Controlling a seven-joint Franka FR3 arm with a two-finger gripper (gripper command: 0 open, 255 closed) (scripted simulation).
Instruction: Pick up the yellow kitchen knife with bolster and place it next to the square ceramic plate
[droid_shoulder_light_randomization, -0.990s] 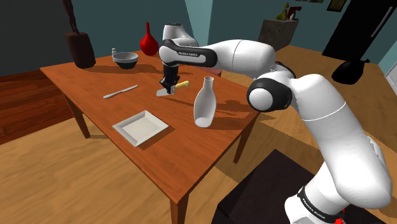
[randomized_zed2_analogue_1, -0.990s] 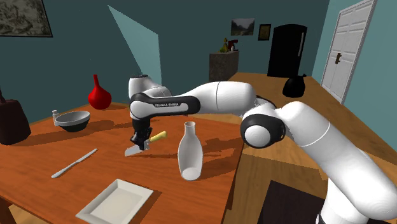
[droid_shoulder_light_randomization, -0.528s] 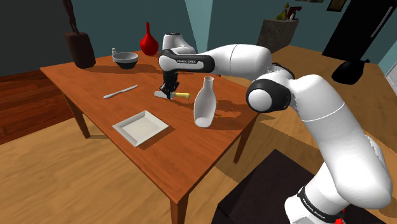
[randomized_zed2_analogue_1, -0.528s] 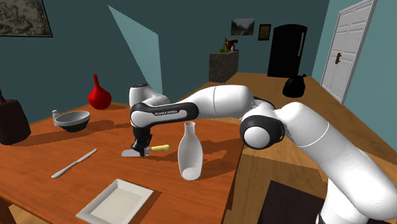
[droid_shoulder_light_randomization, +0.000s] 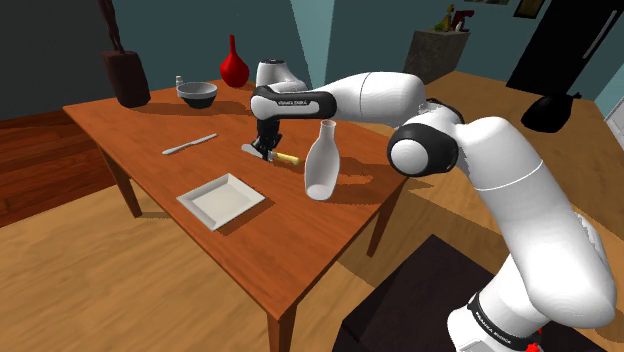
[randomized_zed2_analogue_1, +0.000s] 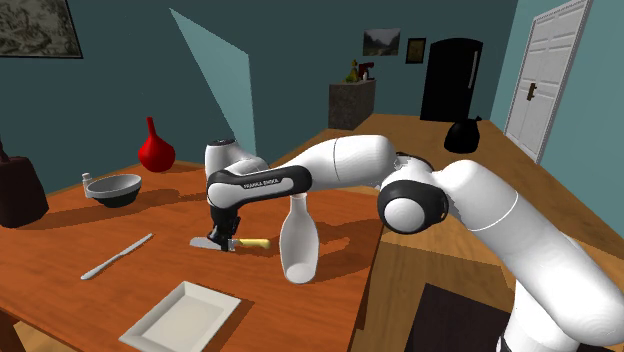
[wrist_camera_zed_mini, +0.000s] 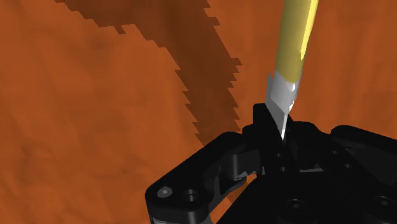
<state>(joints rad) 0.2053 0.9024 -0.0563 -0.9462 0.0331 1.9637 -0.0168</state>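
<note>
Here, mid table (droid_shoulder_light_randomization: 150, 125), tool (droid_shoulder_light_randomization: 266, 149) grips knife (droid_shoulder_light_randomization: 287, 158), handle nr bottle (droid_shoulder_light_randomization: 319, 165).

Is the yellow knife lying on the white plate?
No, the yellow-handled knife is in the gripper next to the white bottle, apart from the square plate.

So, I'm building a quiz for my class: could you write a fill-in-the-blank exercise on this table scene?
The knife has a ____ handle.
The gripper clasps it by the ____.
The plate is white and ____ in shape.
Near the bowl stands a ____ vase.
Missing words: yellow; blade; square; red.
</note>
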